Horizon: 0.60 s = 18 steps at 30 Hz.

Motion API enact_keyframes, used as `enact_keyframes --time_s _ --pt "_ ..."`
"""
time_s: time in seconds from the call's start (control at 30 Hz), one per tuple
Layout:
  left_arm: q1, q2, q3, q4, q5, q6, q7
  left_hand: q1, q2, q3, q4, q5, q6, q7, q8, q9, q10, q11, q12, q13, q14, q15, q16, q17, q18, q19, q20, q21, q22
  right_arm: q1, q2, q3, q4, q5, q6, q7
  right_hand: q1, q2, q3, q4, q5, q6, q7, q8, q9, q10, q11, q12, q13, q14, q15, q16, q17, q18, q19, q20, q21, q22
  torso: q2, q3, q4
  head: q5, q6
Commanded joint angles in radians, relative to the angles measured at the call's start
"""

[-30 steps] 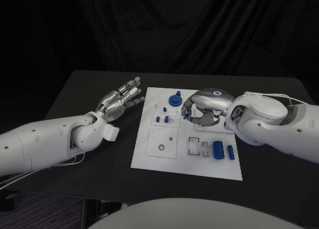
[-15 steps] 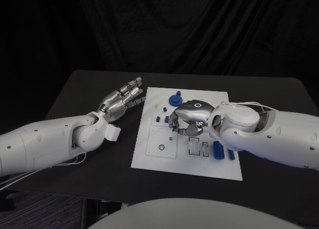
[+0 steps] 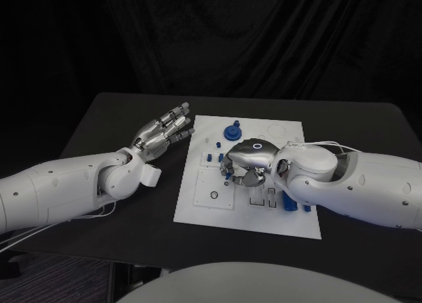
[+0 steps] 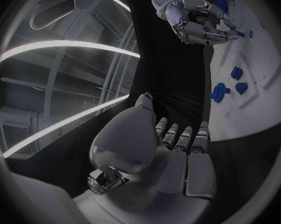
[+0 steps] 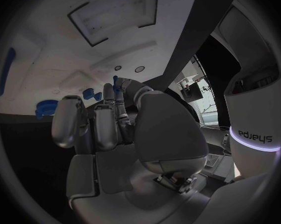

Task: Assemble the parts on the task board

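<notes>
Since before, our right hand moves nearer and left over the task board, pinching a small blue part; our left hand hovers spread, empty.

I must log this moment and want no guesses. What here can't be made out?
- Head view: the right hand covers the task board beneath it, hiding any part it holds.
- Right wrist view: a blue bit at the fingertips, too small to identify.
- Left wrist view: the left hand hides the table beneath.

The left hand lay left of centre, palm sideways, fingers straight and apart, holding nothing. The right hand hung at centre, fingers curled downward, pinching a small blue part.
</notes>
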Motion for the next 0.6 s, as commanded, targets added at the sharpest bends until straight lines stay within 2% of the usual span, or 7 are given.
enact_keyframes --time_s 0.03,0.6 --pt "-0.002 0.003 0.001 -0.001 -0.002 0.011 0.029 0.002 0.009 0.002 0.002 -0.001 0.0 0.003 -0.003 0.001 0.001 0.006 0.003 0.001 -0.003 0.005 0.004 0.001 0.013 0.0 0.002 0.003 -0.001 -0.004 0.0 0.001 0.004 -0.027 0.007 -0.009 0.0 -0.002 -0.001 -0.001 0.005 -0.004 -0.003 -0.004 0.0 0.001 0.002 -0.003 -0.001 0.016 0.0 0.001 -0.001 -0.006 0.005 0.002 -0.002 0.169 0.0 -0.0001 -0.0007 0.0 0.0" --pt "-0.004 0.009 0.001 -0.005 -0.002 0.018 0.026 0.007 0.011 0.004 -0.001 0.005 -0.003 0.004 -0.003 0.0 0.0 0.009 0.002 0.001 -0.003 0.006 0.004 0.0 0.013 0.001 0.002 0.003 0.0 -0.024 0.005 0.001 -0.009 -0.052 0.004 -0.007 0.003 -0.004 -0.001 -0.004 0.003 0.0 -0.003 -0.006 -0.001 0.001 0.003 -0.009 -0.003 0.011 0.001 -0.007 -0.016 -0.002 -0.002 0.002 -0.019 0.164 0.0 -0.0008 -0.0002 0.007 0.0"
